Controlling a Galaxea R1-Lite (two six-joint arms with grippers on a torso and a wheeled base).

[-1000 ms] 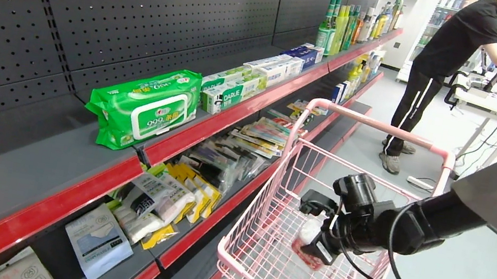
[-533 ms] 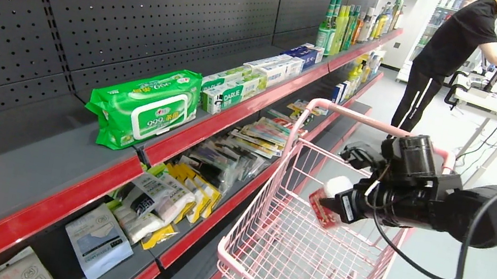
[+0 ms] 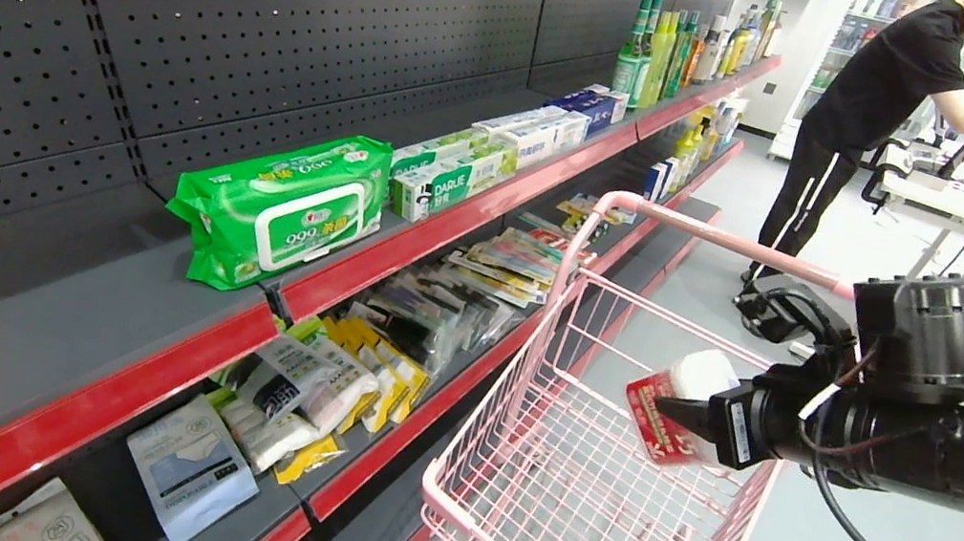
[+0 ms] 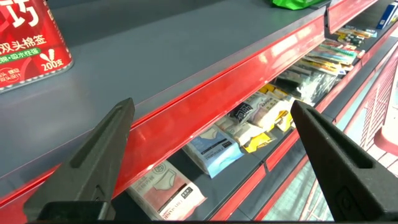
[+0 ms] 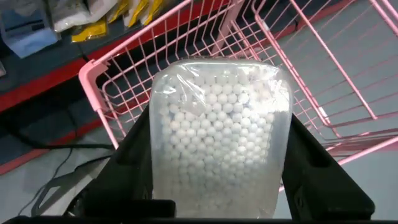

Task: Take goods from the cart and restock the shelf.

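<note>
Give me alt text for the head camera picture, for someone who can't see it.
The right pincer holds a red-labelled tub of cotton swabs above the pink cart. To its left runs a red-edged shelf with a green wipes pack on it.

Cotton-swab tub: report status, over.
Right gripper shut on cotton-swab tub, over the pink cart. Left gripper open, by the top shelf. Green wipes pack on that shelf, farther along.

Bright, even overhead light fills the aisle. The green wipes pack (image 3: pixel 284 205) and the cotton swab jar (image 5: pixel 217 143) show soft glare. The lower shelf (image 3: pixel 421 408) lies shadowed. Head-view lines bow near the frame edges.
</note>
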